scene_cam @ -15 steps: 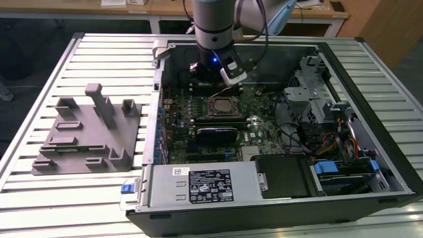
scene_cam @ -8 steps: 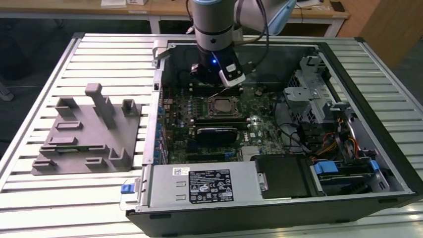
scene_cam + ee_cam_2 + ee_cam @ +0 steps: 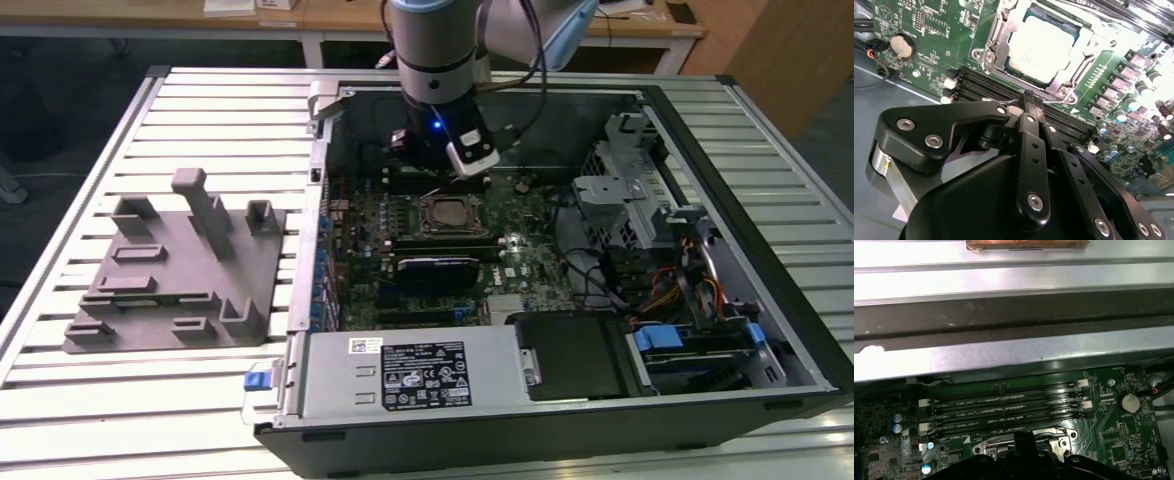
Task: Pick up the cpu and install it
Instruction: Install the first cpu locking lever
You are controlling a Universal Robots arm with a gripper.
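The gripper (image 3: 1028, 96) hangs low inside the open computer case (image 3: 747, 300), its fingers drawn together to one narrow tip with nothing between them. Right under that tip run the black memory slots (image 3: 984, 90) of the green motherboard (image 3: 939, 20). Just past the slots from the tip sits the cpu (image 3: 1041, 47), pale silver top up, lying flat in the socket (image 3: 996, 35) with the metal frame around it; the gripper is near it but not touching. Farther off to one side is a round coin battery (image 3: 902, 46). Well away from the gripper, outside the case, a grey fixture (image 3: 174, 270) rests on the slatted table (image 3: 134, 400).
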